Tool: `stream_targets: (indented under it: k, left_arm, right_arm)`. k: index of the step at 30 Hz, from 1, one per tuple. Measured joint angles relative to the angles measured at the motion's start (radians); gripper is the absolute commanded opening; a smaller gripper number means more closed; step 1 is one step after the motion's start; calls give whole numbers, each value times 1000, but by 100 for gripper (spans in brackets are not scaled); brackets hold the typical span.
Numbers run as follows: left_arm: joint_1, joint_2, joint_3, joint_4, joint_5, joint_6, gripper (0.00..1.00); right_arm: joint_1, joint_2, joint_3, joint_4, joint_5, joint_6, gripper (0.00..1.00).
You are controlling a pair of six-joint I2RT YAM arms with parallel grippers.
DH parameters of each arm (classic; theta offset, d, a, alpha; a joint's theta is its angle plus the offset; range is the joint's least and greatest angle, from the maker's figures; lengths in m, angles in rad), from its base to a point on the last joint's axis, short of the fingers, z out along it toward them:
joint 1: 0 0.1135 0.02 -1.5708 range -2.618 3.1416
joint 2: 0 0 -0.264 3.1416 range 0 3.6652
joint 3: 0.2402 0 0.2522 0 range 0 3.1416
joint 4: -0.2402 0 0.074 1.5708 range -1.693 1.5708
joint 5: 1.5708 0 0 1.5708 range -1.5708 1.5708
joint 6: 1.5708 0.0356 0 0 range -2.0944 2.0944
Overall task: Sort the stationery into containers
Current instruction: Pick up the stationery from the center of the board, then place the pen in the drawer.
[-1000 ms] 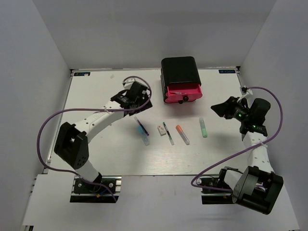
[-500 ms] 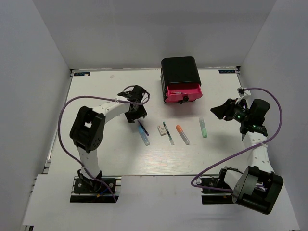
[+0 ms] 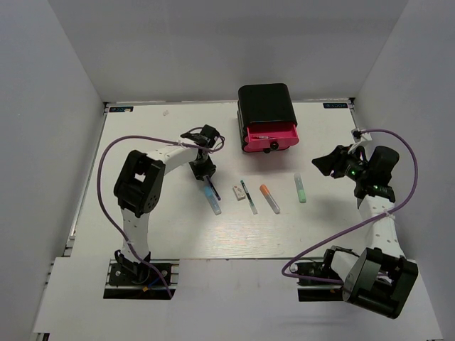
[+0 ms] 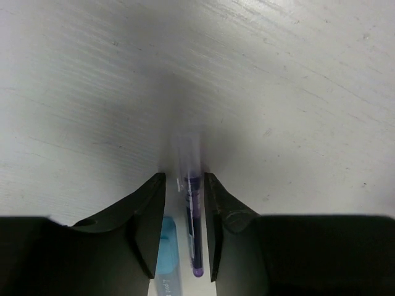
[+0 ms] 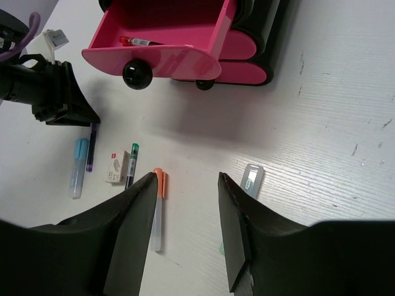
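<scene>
My left gripper (image 4: 184, 179) is down on the table, its jaws narrowly open either side of a dark purple pen (image 4: 193, 240), with small gaps showing. A light blue pen (image 4: 165, 259) lies just left of it. On the table to the right lie a small white eraser block (image 3: 237, 191), a dark green-tipped pen (image 3: 248, 197), an orange-capped pen (image 3: 269, 199) and a pale green pen (image 3: 301, 188). The black cabinet (image 3: 266, 105) has one pink drawer (image 5: 154, 61) pulled out, with a red-white pen (image 5: 141, 42) inside. My right gripper (image 5: 185, 179) hovers open and empty at the right.
The cabinet stands at the back middle of the white table. Two pink drawers below the open one are shut. Purple cables loop off both arms. White walls enclose the table on three sides.
The left arm swung in and lowered onto the dark purple pen, and its jaws narrowed around it. The right arm has hardly moved.
</scene>
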Motion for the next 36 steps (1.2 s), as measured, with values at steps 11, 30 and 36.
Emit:
stream_targets:
  k: [11, 30, 36]
  left_arm:
    - [0, 24, 42, -34, -3, 27, 5]
    - [0, -233, 142, 152, 188, -42, 0]
    - [-22, -290, 124, 455, 190, -232, 0]
  right_arm:
    - [0, -8, 0, 1, 1, 0, 48]
    - [-1, -20, 0, 2, 3, 2, 48]
    - [-1, -20, 0, 3, 3, 5, 48]
